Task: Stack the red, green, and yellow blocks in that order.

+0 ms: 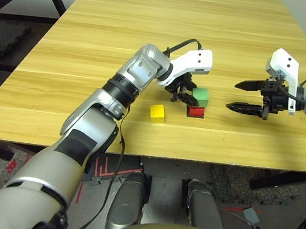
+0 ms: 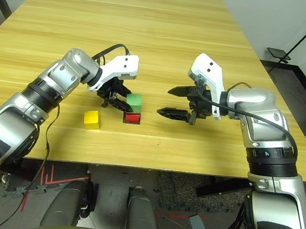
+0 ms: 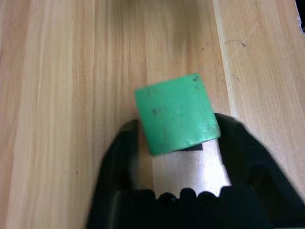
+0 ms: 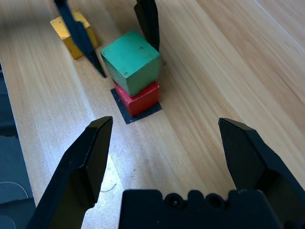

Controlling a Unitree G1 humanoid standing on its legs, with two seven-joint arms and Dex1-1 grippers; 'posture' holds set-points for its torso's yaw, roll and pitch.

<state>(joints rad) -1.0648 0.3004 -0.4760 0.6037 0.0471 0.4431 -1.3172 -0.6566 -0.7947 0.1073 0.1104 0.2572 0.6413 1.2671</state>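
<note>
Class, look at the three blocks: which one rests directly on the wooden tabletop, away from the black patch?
The yellow block: it sits alone on bare wood, while the red block is on the patch, under the green one.

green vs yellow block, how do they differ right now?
The green block sits on the red block, while the yellow block rests directly on the table. Green is between the left gripper's fingers; yellow stands apart from both grippers. Both are cubes of similar size.
</note>
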